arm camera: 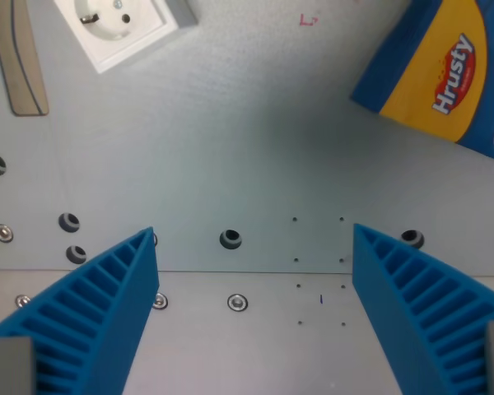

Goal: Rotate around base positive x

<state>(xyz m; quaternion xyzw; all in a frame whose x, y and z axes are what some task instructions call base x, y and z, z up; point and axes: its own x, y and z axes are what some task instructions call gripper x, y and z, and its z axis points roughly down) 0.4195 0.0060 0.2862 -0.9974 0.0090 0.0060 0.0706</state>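
Looking straight down from the wrist view, the gripper hangs over a grey metal table plate with its two blue ribbed plastic fingers spread wide apart, nothing held between them. Under the gap lie bare metal, a seam across the plate, and several bolt holes and screw heads. At the wrist view's top right corner sits a blue and yellow "Hrusty" snack packet, well apart from the fingers. At top left lies a white square wall socket, with a beige flat strip beside it.
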